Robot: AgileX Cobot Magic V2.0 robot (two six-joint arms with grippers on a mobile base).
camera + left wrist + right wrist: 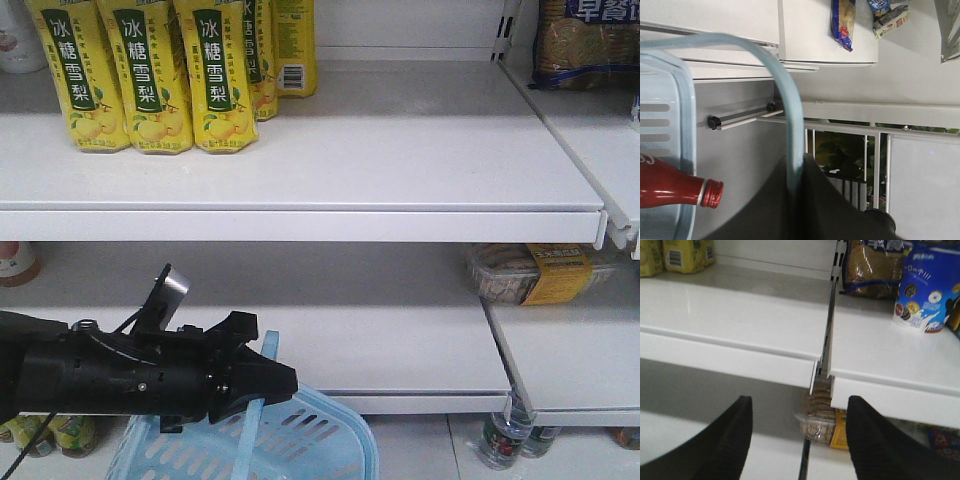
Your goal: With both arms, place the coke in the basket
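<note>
The light blue basket [325, 440] hangs low at the bottom of the front view. My left gripper [268, 385] is shut on its pale blue handle [247, 430]. In the left wrist view the handle [785, 90] arcs into the closed left gripper [796, 164]. There the coke [670, 187], red with white script and a ribbed red cap, lies on its side at the basket [687, 140], its neck crossing the rim. My right gripper [800, 407] is open with nothing between its fingers, facing the white shelves.
Yellow drink cartons [150, 75] stand on the upper shelf [300, 222]. A wrapped biscuit pack [530, 272] lies on the lower shelf at right, and bottles [500, 435] stand on the floor below. Snack bags [927, 287] sit on the right-hand shelf.
</note>
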